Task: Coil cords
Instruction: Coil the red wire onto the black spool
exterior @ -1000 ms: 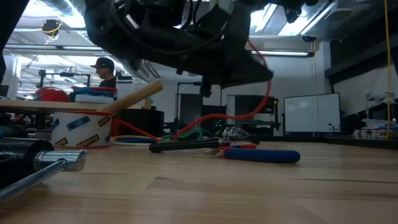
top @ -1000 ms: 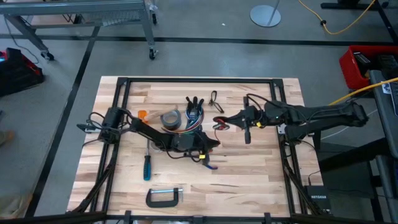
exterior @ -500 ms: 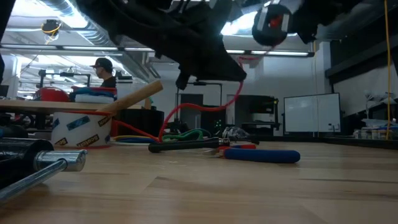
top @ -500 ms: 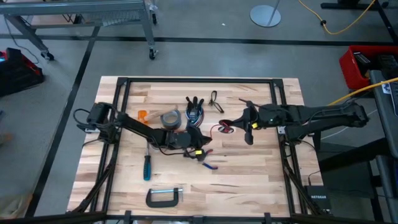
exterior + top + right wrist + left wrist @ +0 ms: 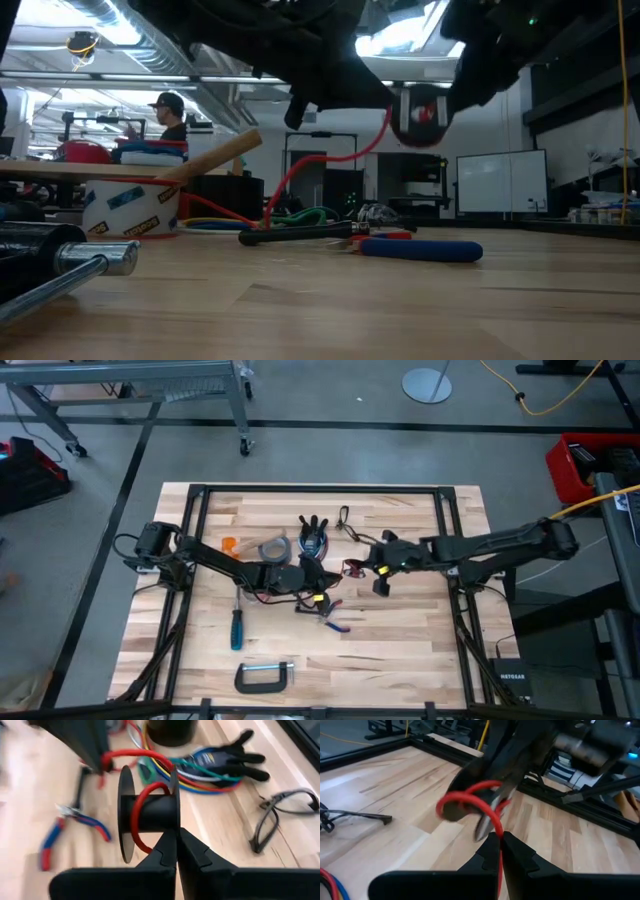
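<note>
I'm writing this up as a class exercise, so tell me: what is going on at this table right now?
Two robot arms are winding a red cord onto a black spool above the middle of the wooden table. The right claw is shut on the spool, which already carries a loop of the cord. The left claw pinches the cord a little way off, feeding it toward the spool. Pliers, a glove and loose coloured wires lie on the table nearby.

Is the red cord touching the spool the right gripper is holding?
Touching. The right wrist view shows the red cord looped around the hub of the black spool held in the right gripper.
</note>
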`<state>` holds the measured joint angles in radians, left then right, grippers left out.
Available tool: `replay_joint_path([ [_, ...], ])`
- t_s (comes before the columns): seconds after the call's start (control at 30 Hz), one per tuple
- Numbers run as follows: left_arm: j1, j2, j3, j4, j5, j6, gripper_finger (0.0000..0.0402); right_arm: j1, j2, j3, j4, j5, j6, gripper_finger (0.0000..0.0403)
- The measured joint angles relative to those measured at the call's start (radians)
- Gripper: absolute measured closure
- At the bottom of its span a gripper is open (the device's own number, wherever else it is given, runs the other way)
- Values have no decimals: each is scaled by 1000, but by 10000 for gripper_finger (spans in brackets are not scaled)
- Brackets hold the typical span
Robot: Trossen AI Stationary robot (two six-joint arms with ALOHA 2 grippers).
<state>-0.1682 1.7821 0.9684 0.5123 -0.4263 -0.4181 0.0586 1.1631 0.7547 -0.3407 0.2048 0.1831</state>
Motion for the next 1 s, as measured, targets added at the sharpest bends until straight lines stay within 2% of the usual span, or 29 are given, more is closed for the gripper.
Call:
replay_joint_path([
  [0.2,1,0,15,-3,13,-17,401,-6,88,0,32,90,44,402],
  [0.57,10,0,26,4,20,-41,401,-16,174,0,286,86,49,402],
  [0.8,8,0,26,2,-9,-19,401,-81,208,0,438,55,42,402],
  [1.0,-7,0,26,-7,-68,29,401,-138,211,-1,521,-31,47,402],
])
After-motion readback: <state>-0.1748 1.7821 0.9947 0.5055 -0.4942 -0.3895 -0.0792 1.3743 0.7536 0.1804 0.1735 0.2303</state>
